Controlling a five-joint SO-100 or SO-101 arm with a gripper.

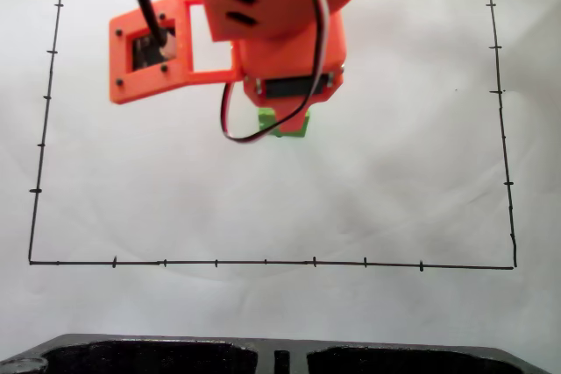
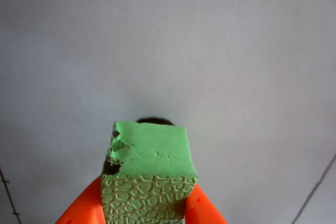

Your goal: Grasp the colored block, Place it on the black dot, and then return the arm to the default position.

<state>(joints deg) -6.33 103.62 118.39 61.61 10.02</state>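
White paper [image 1: 263,199] covers the surface, a thin black hand-drawn border [image 1: 263,262] with short tick marks frames a rectangle on it, and a dark black object [image 1: 280,356] lies along the fixed view's bottom edge.

Arm [image 1: 280,15]: bright orange printed plastic, rounded housing with two dark slots
Camera frame [image 1: 151,48]: orange, rectangular, small dark screws
Cables [image 1: 263,133]: black, red, white, looping
Fingers [image 2: 84,208]: orange

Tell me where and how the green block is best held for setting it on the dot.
As now: the orange fingers press the green block's two opposite textured side faces low down, coming from behind it. Those flat parallel sides suit a pinch, and its front stays clear toward the black dot.
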